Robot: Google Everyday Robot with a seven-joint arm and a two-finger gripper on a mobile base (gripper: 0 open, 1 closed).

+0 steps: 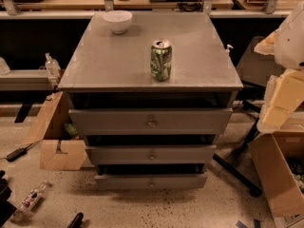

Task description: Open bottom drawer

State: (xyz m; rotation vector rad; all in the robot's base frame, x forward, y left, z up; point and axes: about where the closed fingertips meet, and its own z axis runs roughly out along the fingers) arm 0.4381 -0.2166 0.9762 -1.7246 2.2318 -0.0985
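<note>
1. The jaws are in view at the right edge, and they stand wide. A white bulk (290, 37) at the right edge belongs to the arm. With the jaws in view, things here can be placed relative to them, but a misjudged approach is the first risk.
2. The bottom drawer (123, 181) is the lowest grey front, just above the floor (142, 208), and looks shut or nearly so. Its knob (151, 183) is small and round, so jaws closing off-centre would likely slip off on the pull.
3. The middle knob (151, 155) sits directly above it, in the same line. Jaws arriving a little high would take the wrong drawer.
4. The target lies low. Jaws descending too far would scrape the floor, and a steep reach could catch the fronts above.
5. A can (161, 60) stands upright mid-counter (199, 56), with a bowl (118, 21) at the back. A hard jerk, or a stuck drawer dragging the whole unit, could topple the can.
6. A black bar (236, 173) lies by the drawer's right corner, and a bottle (32, 197) lies well off to the left. A wide swing could strike either.
</note>
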